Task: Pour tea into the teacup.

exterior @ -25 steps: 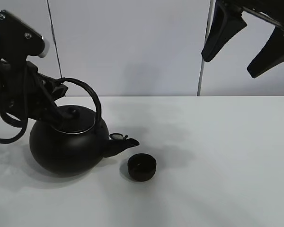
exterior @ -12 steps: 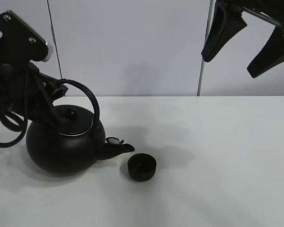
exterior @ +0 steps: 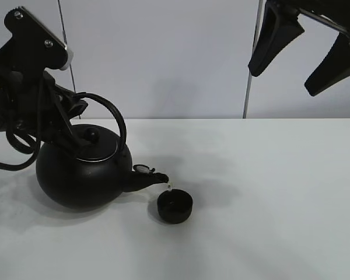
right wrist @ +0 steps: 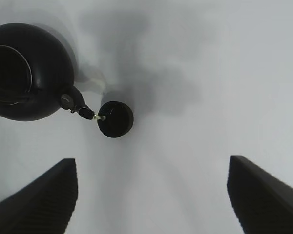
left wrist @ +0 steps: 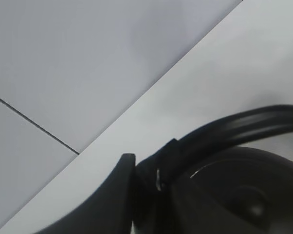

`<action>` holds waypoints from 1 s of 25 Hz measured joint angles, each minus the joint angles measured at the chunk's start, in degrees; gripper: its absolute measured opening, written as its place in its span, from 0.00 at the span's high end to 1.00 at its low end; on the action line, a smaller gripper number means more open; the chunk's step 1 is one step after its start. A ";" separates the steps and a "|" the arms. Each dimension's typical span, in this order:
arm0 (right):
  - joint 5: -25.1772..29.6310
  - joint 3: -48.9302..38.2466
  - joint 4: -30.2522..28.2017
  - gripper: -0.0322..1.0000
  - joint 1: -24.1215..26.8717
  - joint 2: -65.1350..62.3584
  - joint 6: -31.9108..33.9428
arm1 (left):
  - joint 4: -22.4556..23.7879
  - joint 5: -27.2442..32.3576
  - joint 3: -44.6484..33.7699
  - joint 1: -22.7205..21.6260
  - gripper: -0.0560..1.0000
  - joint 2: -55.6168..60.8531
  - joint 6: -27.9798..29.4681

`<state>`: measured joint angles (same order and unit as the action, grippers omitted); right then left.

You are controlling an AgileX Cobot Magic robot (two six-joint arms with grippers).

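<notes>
Pour was under way, early stage by my read. Left hand (exterior: 73, 108) was clamped on the kettle's (exterior: 81, 178) handle (exterior: 120, 122), at the end of the arch away from the spout. Left wrist view showed the handle running out from between the closed fingers (left wrist: 110, 197), so the grip looked solid. Kettle was toward the surface's (exterior: 268, 192) left edge, tipped forward with the spout (exterior: 149, 177) angled down at the cup (exterior: 175, 207). Couldn't tell whether its base was touching the surface or just clear of it.

Cup stood upright on the surface, left of centre and nearer the near edge than the far one, just beside the spout tip and lower than it. A thin pale thread of tea (exterior: 169, 186) showed between spout tip and the cup's kettle-side rim. Right wrist view showed that tea (right wrist: 100, 117) too. It met the cup right at the rim rather than mid-cup, so I'd flag spill over the edge as a risk. Fill level: couldn't tell, the inside was dark on dark.

Right hand (exterior: 284, 79) hung high over the far right of the surface, fingers wide apart, holding nothing, well apart from kettle and cup.

Done: kettle grasped, at the cup, tilted, flow started. Left, as I judged it: fill the cup, ideally with the spout a bit further over it, then level the kettle, set it down, release.
</notes>
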<state>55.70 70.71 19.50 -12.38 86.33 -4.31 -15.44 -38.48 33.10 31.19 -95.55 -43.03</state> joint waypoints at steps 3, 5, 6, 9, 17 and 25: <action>-0.02 0.00 0.00 0.41 0.00 0.00 0.00 | 0.00 0.00 0.00 0.00 0.84 0.00 0.00; -0.02 0.00 0.00 0.41 0.00 0.00 0.00 | 0.00 0.00 0.00 0.00 0.84 0.00 0.00; -0.02 0.00 0.00 0.41 0.00 0.00 0.00 | 0.00 0.12 0.00 0.00 0.84 0.00 -0.07; -0.02 0.00 0.00 0.41 0.00 0.00 0.00 | 0.00 0.55 0.00 0.00 0.84 0.00 -0.19; -0.02 0.00 0.00 0.41 0.00 0.00 0.00 | 0.00 0.82 0.00 0.00 0.84 0.00 -0.65; -0.02 0.00 0.00 0.41 0.00 0.00 0.00 | 0.00 1.22 0.00 0.00 0.84 0.00 -1.71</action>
<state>55.68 70.71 19.50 -12.38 86.33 -4.31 -15.44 -37.26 33.10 31.19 -95.55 -44.74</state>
